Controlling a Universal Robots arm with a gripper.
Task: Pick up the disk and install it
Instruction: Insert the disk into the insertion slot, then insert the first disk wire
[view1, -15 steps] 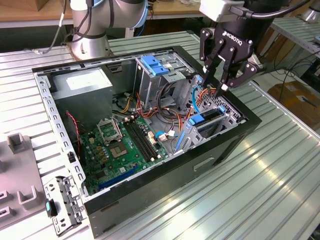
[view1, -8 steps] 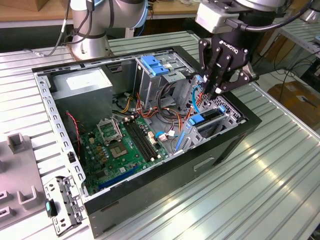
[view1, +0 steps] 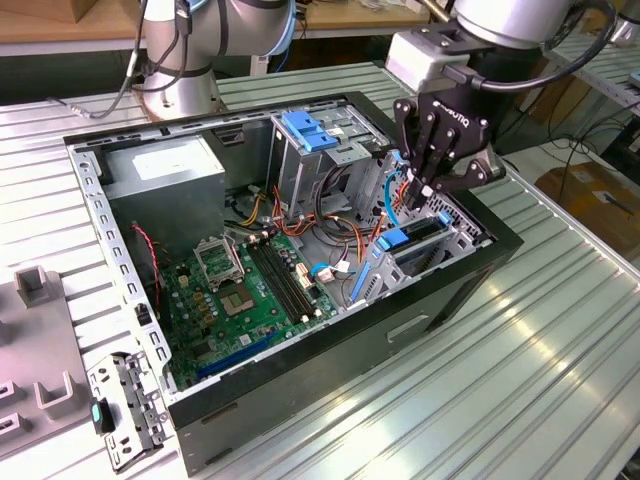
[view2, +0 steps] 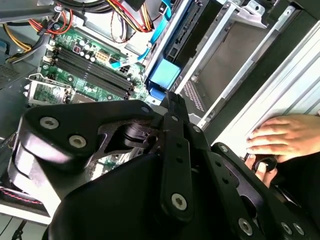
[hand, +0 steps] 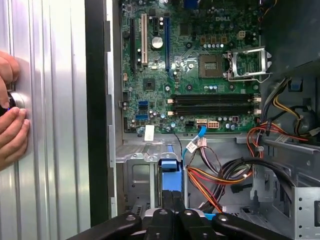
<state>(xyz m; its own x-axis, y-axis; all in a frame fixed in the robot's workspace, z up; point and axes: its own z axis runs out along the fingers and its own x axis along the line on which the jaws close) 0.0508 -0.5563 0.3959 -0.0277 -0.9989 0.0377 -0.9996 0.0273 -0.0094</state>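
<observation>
Disk (view1: 410, 240) sits in its bay beneath my claw (view1: 420, 192), which is pinched narrow and holds nothing. Pressing squarely on the blue handle (hand: 169, 175) should seat it, I judge.

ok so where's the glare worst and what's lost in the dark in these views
The ribbed table glares white at the exterior view's left. Second wrist view: the black gripper looms dark against overexposed table beside a hand. First wrist view: the table glares beside the hand; the computer case wall is near black.
</observation>
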